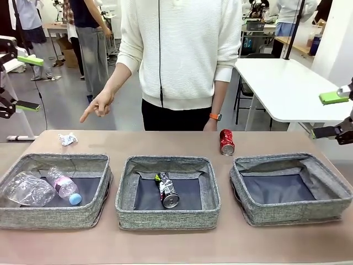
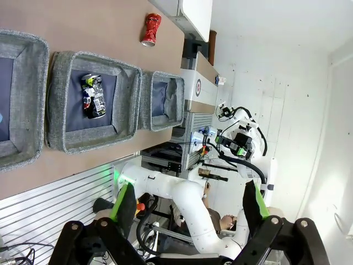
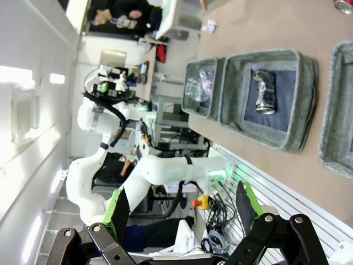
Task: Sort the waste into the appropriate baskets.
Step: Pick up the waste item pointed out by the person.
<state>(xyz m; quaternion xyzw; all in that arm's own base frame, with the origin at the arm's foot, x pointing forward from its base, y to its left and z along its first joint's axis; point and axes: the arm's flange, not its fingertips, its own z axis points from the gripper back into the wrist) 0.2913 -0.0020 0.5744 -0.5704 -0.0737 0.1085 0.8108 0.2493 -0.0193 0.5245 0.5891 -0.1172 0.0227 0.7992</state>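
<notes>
Red can (image 1: 226, 142) on the bare counter (image 1: 176, 248) near its far edge, behind the gap between the middle basket (image 1: 165, 220) and the right basket (image 1: 287, 214). Crumpled paper wad (image 1: 68, 138) also on the counter, toward the far left corner, just behind the left basket (image 1: 49, 220). Inside the left basket, two clear bottles on their sides and touching: a crushed bottle (image 1: 27, 189) against the left wall, a bottle with a blue cap (image 1: 65, 186) beside it, cap toward the near edge. In the middle basket, a black-silver can (image 1: 167, 190) flat on the dark bottom, one end toward the near edge. All three baskets in a row along the near edge, close together but apart. Person's hand (image 1: 99, 106) in the air beyond the far edge, index finger stretched down and to the left, well above the paper wad. Left fingers (image 1: 30, 61) spread wide, up in the air off the counter's left edge. Right fingers (image 1: 333, 97) likewise spread wide, raised off the right edge.
</notes>
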